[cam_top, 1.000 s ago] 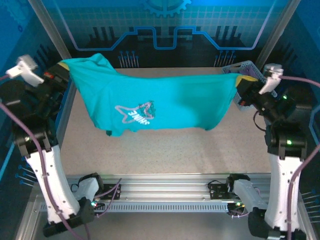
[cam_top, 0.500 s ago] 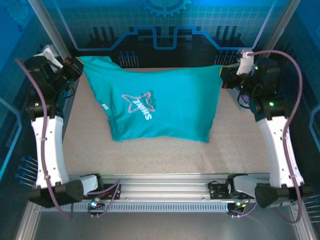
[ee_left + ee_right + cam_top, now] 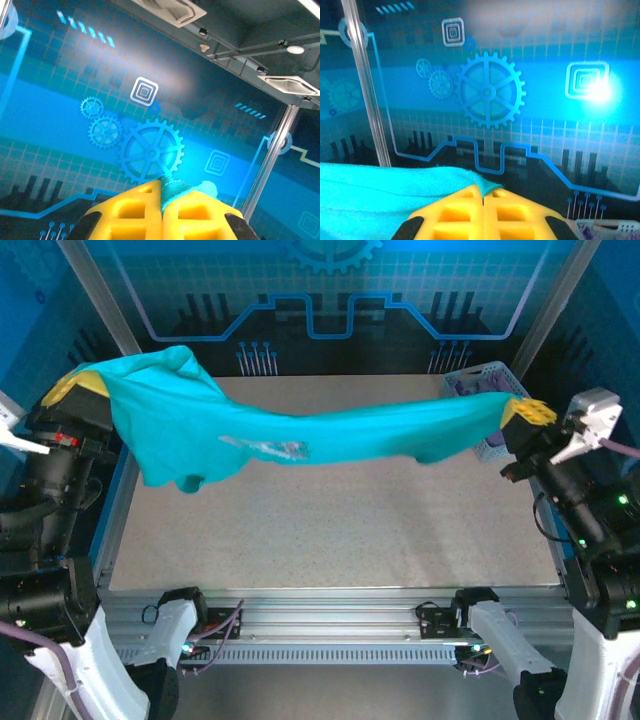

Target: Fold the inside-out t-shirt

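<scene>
The inside-out t-shirt (image 3: 300,435), teal-green with a pale print partly showing, hangs stretched in the air above the table as a long sagging band. My left gripper (image 3: 75,390) is shut on its left end, high at the left side. At the right side my right gripper (image 3: 525,412) is shut on the other end. In the left wrist view a tuft of teal fabric (image 3: 175,189) pokes out between the yellow fingers of the left gripper (image 3: 162,187). The right wrist view has the t-shirt (image 3: 385,192) running leftward from the closed right gripper (image 3: 484,192).
A lavender basket (image 3: 480,375) with purple cloth stands at the table's far right corner, just behind the right gripper; its rim (image 3: 615,230) is low right in the right wrist view. Metal frame posts (image 3: 95,295) stand at the back corners. The speckled tabletop (image 3: 330,530) lies beneath the shirt.
Both grippers have swung outward and upward, keeping their hold. The shirt went from a broad hanging sheet to a stretched, narrower band, its print now foreshortened.
</scene>
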You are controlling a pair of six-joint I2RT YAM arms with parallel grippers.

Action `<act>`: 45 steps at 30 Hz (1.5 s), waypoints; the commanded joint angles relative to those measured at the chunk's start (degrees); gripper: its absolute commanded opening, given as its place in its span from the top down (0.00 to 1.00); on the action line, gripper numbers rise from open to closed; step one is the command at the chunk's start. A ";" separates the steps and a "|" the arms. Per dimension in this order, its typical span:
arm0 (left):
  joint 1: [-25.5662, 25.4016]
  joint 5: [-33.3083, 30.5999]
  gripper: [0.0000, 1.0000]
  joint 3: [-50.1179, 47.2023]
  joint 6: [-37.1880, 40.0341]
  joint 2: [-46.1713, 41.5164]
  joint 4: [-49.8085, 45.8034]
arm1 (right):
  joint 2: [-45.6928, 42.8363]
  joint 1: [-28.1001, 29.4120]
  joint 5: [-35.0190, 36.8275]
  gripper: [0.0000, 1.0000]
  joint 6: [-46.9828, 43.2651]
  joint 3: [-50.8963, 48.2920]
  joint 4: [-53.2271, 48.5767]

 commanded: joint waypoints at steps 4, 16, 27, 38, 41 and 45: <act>-0.15 -1.71 1.00 0.94 2.54 7.03 -0.33 | 2.97 0.50 1.41 1.00 -1.80 1.24 -1.96; -5.54 -5.96 0.99 -9.56 2.79 30.75 13.70 | 25.00 4.73 8.64 1.00 -6.43 -7.98 15.78; -7.34 -10.91 0.64 8.04 4.38 65.37 10.85 | 70.84 6.12 19.67 0.76 -4.37 17.48 13.57; -11.61 -2.88 0.35 -38.20 -12.44 40.22 39.87 | 56.67 8.21 17.37 0.51 1.12 -9.55 4.10; -19.31 -1.82 0.35 -50.06 -7.42 34.54 46.68 | 48.38 10.24 17.33 0.48 5.21 -24.23 2.93; -33.65 0.02 0.35 -63.02 6.95 29.56 55.26 | 37.74 13.06 17.97 0.46 11.00 -38.76 0.55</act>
